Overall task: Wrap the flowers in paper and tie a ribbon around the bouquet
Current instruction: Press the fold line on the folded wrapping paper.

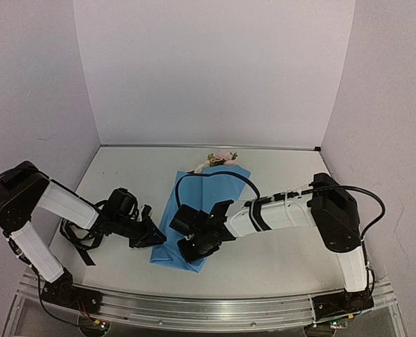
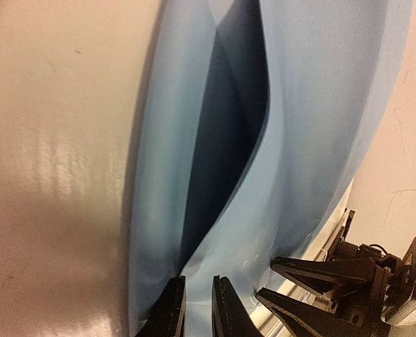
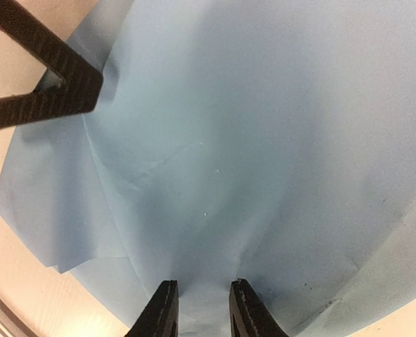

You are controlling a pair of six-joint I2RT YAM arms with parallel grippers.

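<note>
That paper point(image 3: 229, 140) looks thin, floppy and tearable, so left gripper point(image 2: 197, 309) and right gripper point(image 3: 202, 312) jaws held open over it seems sensible.

A glossy off-white surface point(image 1: 285, 263) stands boxed in by pale lavender panels: a back wall point(image 1: 215, 70), a left wall point(image 1: 25, 84) and a right wall point(image 1: 394, 91). A ribbed aluminium rail point(image 1: 208, 310) runs along the surface's near edge; a thin metal strip point(image 1: 159, 146) lines its far edge.
</note>
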